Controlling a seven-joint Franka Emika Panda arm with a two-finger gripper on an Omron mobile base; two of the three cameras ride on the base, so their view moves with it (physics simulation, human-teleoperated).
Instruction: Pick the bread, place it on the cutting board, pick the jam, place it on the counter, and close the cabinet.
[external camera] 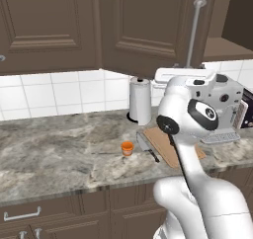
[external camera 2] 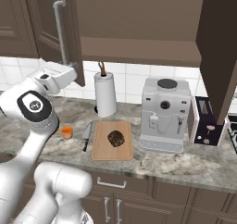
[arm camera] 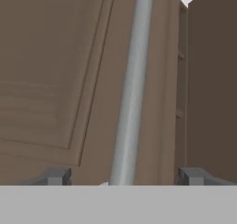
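You have one bread (external camera 2: 115, 138) loaf, dark and lumpy, sitting near the middle of the single cutting board (external camera 2: 102, 150). One jam (external camera 2: 67, 132) jar, small and orange, stands on the counter (external camera 2: 194, 165) at about nine o'clock from the board, well apart from it, with one knife (external camera 2: 86, 136) lying between the two.

Behind the board, at its twelve o'clock, stands one paper towel roll (external camera 2: 105, 94). At the board's three o'clock is one grey coffee machine (external camera 2: 165, 115), and past that one dark toaster (external camera 2: 205, 121). No readable writing or brand shows on any of them.

The cabinet (external camera 2: 139, 15) has two doors swung open; the left door (external camera 2: 65, 28) carries one long silver bar handle (external camera 2: 60, 31).

Your gripper (arm camera: 124, 177) is spread wide, its two dark finger tips (arm camera: 55, 176) set far to either side of that handle (arm camera: 132, 89), which runs up between them. The tips hold nothing, and you cannot tell whether they touch the door face (arm camera: 51, 70).
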